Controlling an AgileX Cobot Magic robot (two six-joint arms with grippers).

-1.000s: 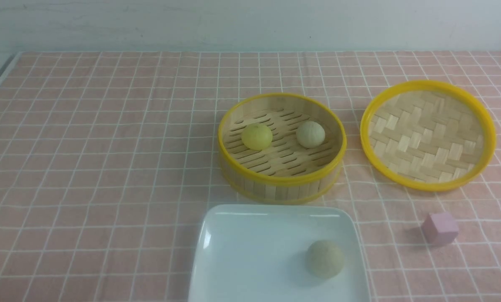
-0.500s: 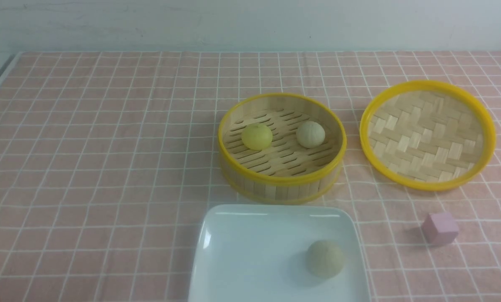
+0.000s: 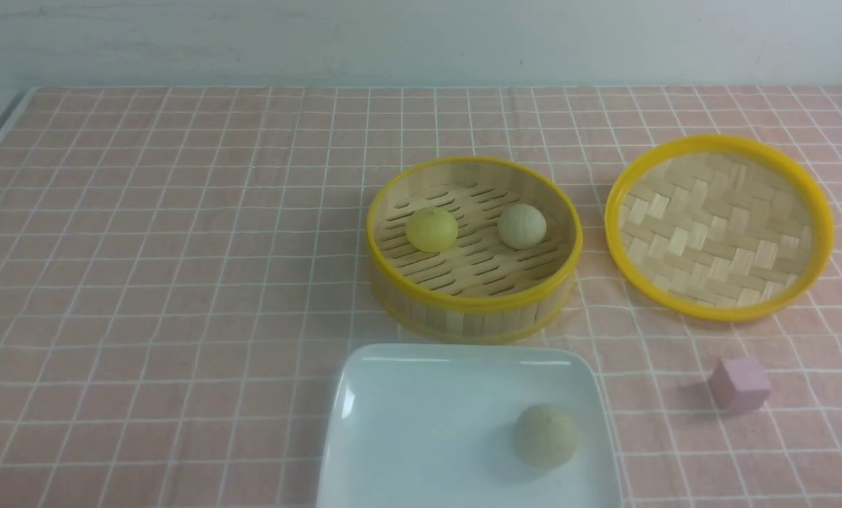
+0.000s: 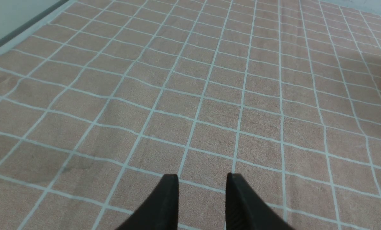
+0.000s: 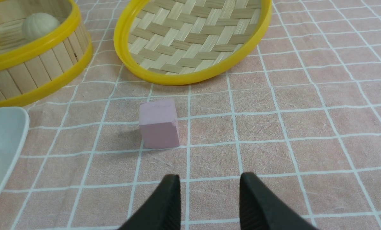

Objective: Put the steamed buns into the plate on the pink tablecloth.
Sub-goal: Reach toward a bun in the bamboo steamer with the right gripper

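Jaws of the left gripper (image 4: 202,179) stand apart, empty, above the pink tablecloth (image 4: 209,95), well left of the steamer (image 3: 474,310). Right gripper (image 5: 210,179) jaws are likewise parted and empty, near the pink cube (image 5: 160,126) to the steamer's right. From the front, nothing has shifted since a second ago. The yellow bun (image 3: 431,228) and off-white bun (image 3: 522,226) sit dome-up inside the steamer. The beige bun (image 3: 546,435) sits dome-up on the plate (image 3: 407,423) just before the steamer. A pale wall (image 3: 421,35) rises behind.

The steamer (image 3: 474,305) holds a left bun (image 3: 431,229) and a right bun (image 3: 522,226); lid (image 3: 718,226) at its 3 o'clock, cube (image 3: 738,383) at 4, plate (image 3: 407,423) at 6, carrying a third bun (image 3: 546,435).
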